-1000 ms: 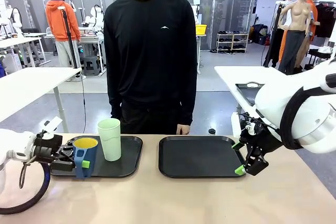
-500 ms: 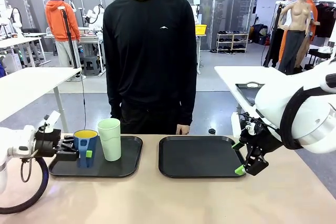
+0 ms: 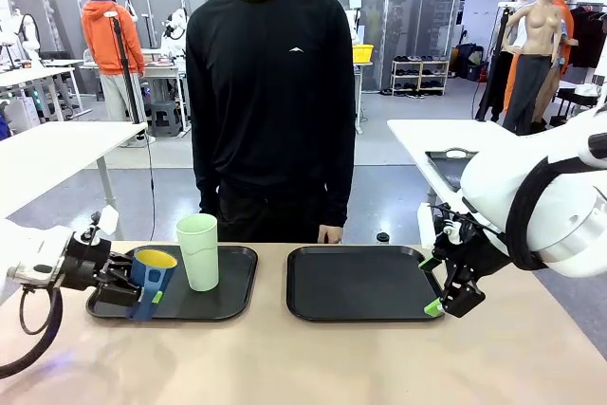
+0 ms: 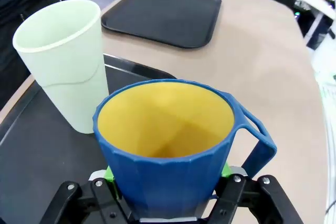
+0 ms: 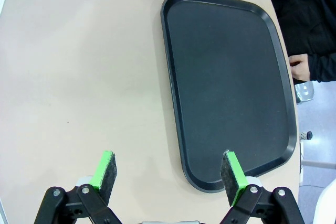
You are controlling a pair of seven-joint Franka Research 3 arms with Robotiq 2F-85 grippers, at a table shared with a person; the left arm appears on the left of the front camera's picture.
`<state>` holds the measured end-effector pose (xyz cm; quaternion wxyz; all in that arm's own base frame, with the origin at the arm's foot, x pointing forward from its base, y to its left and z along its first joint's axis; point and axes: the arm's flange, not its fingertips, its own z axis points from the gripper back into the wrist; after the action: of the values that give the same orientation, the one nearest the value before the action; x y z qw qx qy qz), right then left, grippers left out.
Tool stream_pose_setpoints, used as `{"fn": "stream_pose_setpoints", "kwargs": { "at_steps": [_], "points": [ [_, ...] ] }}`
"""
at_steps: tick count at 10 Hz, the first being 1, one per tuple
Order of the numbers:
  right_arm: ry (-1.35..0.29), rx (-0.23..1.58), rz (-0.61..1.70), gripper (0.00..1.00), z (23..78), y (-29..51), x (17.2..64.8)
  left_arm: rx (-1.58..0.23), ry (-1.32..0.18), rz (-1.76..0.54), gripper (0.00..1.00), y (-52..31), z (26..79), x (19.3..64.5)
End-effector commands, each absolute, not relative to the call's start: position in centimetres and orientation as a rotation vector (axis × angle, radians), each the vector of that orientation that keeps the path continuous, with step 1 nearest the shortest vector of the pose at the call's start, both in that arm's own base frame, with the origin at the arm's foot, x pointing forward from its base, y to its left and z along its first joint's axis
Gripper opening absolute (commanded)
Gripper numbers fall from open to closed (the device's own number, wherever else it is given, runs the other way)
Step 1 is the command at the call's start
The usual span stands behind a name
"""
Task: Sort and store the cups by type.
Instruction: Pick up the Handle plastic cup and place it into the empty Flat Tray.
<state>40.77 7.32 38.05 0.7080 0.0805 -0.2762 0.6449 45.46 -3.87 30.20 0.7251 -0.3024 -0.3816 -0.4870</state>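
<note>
- The left gripper is squeezing the blue mug tight and holding it tipped over the left tray.
- The green tumbler is standing right beside the mug on that same tray.
- The right gripper is waiting with its fingers wide apart and nothing in them, by the edge of the right tray.
- A person is standing at the far side of the table.
- The mug could bump the tumbler and knock it over, because they are so close.
- The mug is leaning, so it might slip in the grip if the arm is moving fast.
</note>
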Motion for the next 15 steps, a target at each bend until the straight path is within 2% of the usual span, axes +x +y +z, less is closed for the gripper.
{"fn": "stream_pose_setpoints", "kwargs": {
  "at_steps": [1,4,5,7,10,12,15],
  "points": [
    [-0.599,0.169,1.414,1.0,38.0,7.5,40.6,-0.661,-0.844,-1.06,0.74,-4.4,30.3,45.5],
    [-0.599,0.169,1.414,1.0,38.0,7.5,40.6,-0.677,-0.846,-1.069,0.74,-3.8,30.0,45.4],
    [-0.599,0.169,1.414,1.0,38.0,7.5,40.6,-0.535,-0.811,-1.02,0.74,-3.1,31.4,45.3],
    [-0.599,0.169,1.414,1.0,38.0,7.5,40.6,-0.375,-0.771,-0.922,0.74,1.2,35.1,45.1],
    [-0.599,0.169,1.414,1.0,38.0,7.5,40.6,-0.15,-0.573,-0.782,0.74,6.2,38.9,46.6],
    [-0.599,0.169,1.414,1.0,38.0,7.5,40.6,-0.05,-0.5,-0.809,0.74,7.5,40.6,46.4],
    [-0.599,0.169,1.414,1.0,38.0,7.5,40.6,-0.046,-0.338,-1.025,0.74,6.6,37.3,45.7]
  ]
}}
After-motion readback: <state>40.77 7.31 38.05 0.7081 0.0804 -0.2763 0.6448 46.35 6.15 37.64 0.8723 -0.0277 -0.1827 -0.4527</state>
